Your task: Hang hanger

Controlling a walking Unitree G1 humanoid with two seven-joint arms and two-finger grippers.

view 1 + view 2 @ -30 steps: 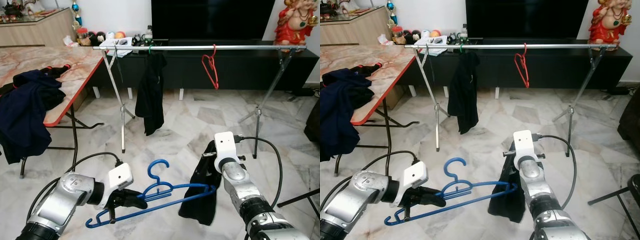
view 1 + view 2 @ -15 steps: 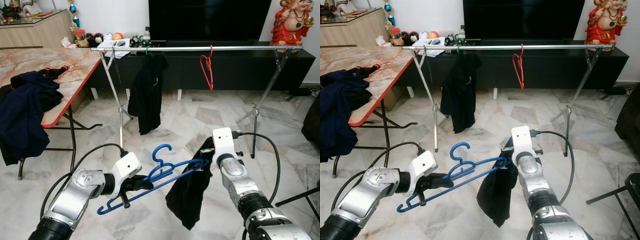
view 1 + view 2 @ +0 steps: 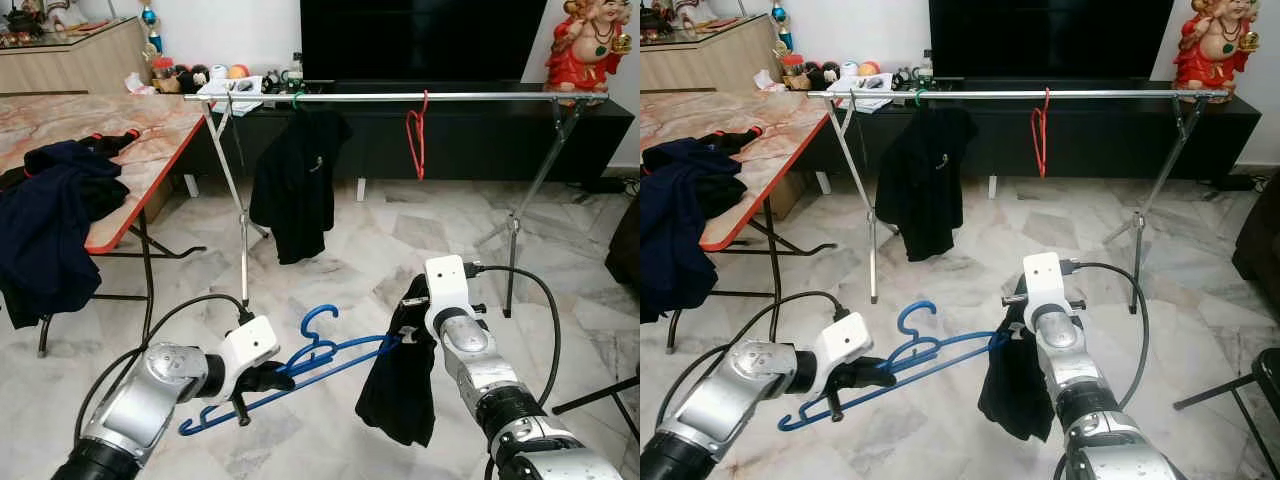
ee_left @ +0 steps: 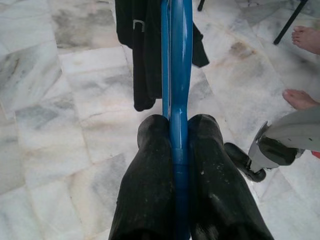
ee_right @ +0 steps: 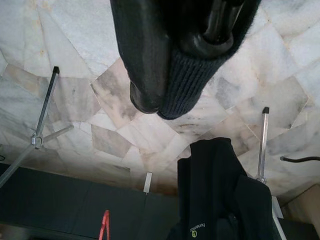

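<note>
In the left eye view, the left gripper [image 3: 262, 381] clamps the blue hanger [image 3: 300, 365] low above the marble floor [image 3: 330, 270]. The hanger's far end meets a dark garment [image 3: 398, 385] held up by the right gripper [image 3: 411, 312]. Beyond them stands a metal rail [image 3: 400, 96] carrying a black shirt [image 3: 296, 183] and a red hanger [image 3: 416, 135]; dark blue clothes [image 3: 45, 225] lie at the near edge of the surface [image 3: 150, 135].

In the left wrist view, both fingers [image 4: 150, 190] press the hanger's bar.

In the right wrist view, the fingers [image 5: 145, 55] pinch ribbed dark fabric.
</note>
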